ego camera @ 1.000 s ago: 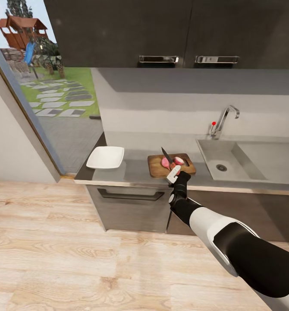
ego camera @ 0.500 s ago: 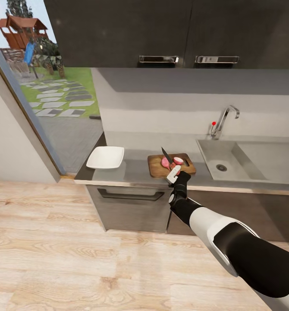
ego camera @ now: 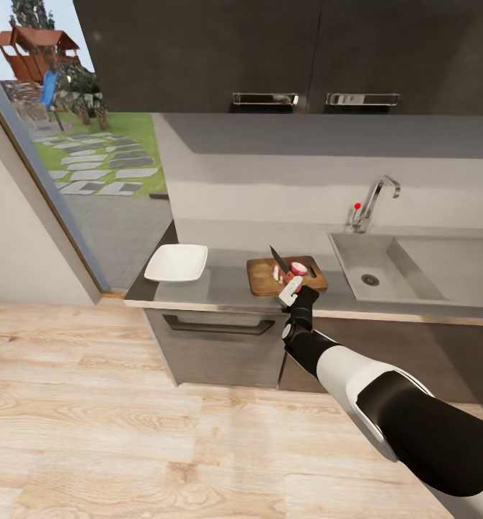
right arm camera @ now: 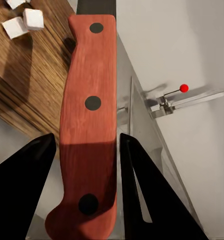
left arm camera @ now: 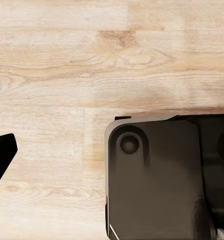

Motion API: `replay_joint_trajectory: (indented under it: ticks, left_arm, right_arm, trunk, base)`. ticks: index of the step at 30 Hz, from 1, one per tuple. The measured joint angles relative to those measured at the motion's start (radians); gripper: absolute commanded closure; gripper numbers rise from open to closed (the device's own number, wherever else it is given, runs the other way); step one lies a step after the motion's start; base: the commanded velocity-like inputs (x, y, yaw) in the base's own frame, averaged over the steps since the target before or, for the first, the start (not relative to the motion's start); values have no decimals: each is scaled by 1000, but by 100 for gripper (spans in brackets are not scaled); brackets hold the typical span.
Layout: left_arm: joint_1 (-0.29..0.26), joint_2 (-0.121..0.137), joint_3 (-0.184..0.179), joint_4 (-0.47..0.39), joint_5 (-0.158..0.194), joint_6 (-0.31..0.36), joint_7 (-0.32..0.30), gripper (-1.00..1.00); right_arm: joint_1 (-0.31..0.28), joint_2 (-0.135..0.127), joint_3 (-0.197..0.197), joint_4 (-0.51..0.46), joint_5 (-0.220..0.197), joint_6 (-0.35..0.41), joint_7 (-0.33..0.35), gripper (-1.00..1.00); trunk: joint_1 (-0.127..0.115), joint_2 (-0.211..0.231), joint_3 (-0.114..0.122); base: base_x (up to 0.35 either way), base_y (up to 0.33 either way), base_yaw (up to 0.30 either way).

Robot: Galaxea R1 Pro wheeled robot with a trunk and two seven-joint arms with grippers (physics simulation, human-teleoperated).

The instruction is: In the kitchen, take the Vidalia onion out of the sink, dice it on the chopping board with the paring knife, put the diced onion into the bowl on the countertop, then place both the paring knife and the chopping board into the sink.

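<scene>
On the countertop (ego camera: 227,288) lies the chopping board (ego camera: 263,282). On it sit small pale diced bits (ego camera: 276,273) and a pinkish piece of Vidalia onion (ego camera: 298,268). My right gripper (ego camera: 298,293) is shut on the paring knife (ego camera: 277,256), whose dark blade points up over the board's middle. The right wrist view has the red handle (right arm camera: 89,120) clamped between both black fingers (right arm camera: 21,195), with white diced cubes (right arm camera: 24,21) on the board (right arm camera: 26,75) beyond. The white bowl (ego camera: 176,262) stands left of the board, and the sink (ego camera: 386,270) lies to its right. One black fingertip (left arm camera: 1,152) of my left gripper hangs over wooden floor.
The chrome faucet (ego camera: 377,198) with its red knob (ego camera: 356,206) stands behind the sink. Dark wall cabinets (ego camera: 299,54) hang above the counter. A glass door (ego camera: 68,158) at left opens onto a garden. My dark base (left arm camera: 157,180) sits on the plank floor (ego camera: 126,432).
The left pinkish onion piece on the board has turned into small pale bits. The other piece is unchanged, and the right arm and knife have barely shifted.
</scene>
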Motion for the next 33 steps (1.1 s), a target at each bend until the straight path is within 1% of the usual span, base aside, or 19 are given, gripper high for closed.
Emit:
replay_joint_trajectory:
  ticks: [13, 15, 16, 17, 18, 21, 26, 30, 31, 33]
  left_arm:
    - [-1, 0, 0, 1, 0, 0, 0, -100]
    - [0, 0, 0, 2, -1, 0, 0, -100]
    - [-1, 0, 0, 2, -1, 0, 0, -100]
    - [-1, 0, 0, 2, -1, 0, 0, -100]
    - [-1, 0, 0, 2, -1, 0, 0, -100]
    - [-1, 0, -1, 3, -1, 0, 0, -100]
    - [0, 0, -1, 3, -1, 0, 0, -100]
    - [0, 0, 0, 3, -2, 0, 0, -100]
    - [0, 0, 0, 3, -2, 0, 0, -100]
    - [0, 0, 0, 3, -2, 0, 0, -100]
  right_arm:
    - [0, 0, 1, 0, 1, 0, -3, 100]
    - [0, 0, 1, -2, 2, -1, -25, 100]
    - [0, 0, 1, -2, 2, -2, -54, 100]
    - [0, 0, 2, -4, 2, -3, -97, 100]
    - [0, 0, 1, -5, 1, -4, -115, 100]
    - [0, 0, 2, -10, 0, -4, -143, 100]
    - [0, 0, 1, -10, -1, -2, -146, 100]
    - [0, 0, 1, -10, -2, 1, -138, 100]
    - [0, 0, 1, -10, -2, 1, -130, 100]
    - [0, 0, 0, -9, -2, 6, -83, 100]
  trunk:
    - [0, 0, 0]
    - [0, 0, 0]
    - [0, 0, 0]
    - [0, 0, 0]
    - [0, 0, 0]
    - [0, 0, 0]
    - [0, 0, 0]
    - [0, 0, 0]
    - [0, 0, 0]
    - [0, 0, 0]
  base:
    - [0, 0, 0]
    - [0, -51, 0]
    - [0, -221, 0]
    - [0, -257, 0]
    - [0, -288, 0]
    - [0, -311, 0]
    - [0, -313, 0]
    - [0, -69, 0]
    - [0, -11, 0]
    - [0, -5, 0]
